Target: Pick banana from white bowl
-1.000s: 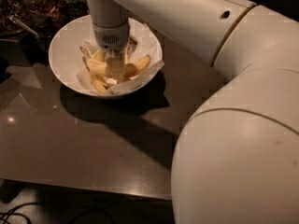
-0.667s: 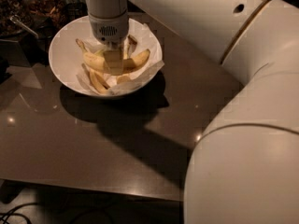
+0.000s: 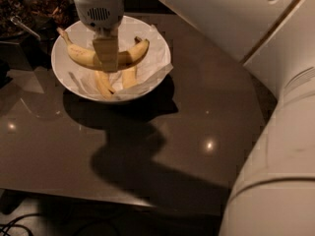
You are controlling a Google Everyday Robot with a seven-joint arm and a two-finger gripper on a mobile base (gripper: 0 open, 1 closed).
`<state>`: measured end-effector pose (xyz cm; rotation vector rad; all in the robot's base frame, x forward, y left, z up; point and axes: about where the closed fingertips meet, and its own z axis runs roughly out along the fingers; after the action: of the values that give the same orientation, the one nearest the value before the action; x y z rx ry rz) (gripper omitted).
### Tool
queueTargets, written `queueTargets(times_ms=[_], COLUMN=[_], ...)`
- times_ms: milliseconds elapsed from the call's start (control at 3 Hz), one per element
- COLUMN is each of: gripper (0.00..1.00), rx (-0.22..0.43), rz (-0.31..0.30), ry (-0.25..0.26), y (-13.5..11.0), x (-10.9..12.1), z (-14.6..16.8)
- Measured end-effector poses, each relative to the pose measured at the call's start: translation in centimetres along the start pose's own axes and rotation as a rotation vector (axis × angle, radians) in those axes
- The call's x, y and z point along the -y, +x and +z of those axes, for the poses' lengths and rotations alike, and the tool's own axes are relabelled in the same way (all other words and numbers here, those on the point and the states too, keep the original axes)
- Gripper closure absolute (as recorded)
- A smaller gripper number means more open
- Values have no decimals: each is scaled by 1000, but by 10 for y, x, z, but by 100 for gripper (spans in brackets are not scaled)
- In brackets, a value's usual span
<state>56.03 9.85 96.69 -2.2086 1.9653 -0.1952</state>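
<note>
My gripper hangs over the white bowl at the table's far left and is shut on the banana. The banana is long, yellow and curved, held crosswise by its middle above the bowl, with its thin stem pointing up to the left. The bowl is lined with crumpled white paper. Two shorter bananas lie in the bowl below the gripper.
The bowl stands on a dark glossy table. Containers with dark contents stand behind the bowl at the far left. My white arm fills the right side of the view.
The gripper was down in the bowl among the bananas. Now it has risen with the long banana held in its fingers, lifted off the others.
</note>
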Motion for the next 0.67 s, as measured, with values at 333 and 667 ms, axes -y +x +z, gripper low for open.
queueTargets(times_ms=[333,667], gripper=[100,100], rx=[60,79], rz=[-89,-90], ry=[15,39], y=[-10,-15], x=[-18,-12], z=[-20,-21])
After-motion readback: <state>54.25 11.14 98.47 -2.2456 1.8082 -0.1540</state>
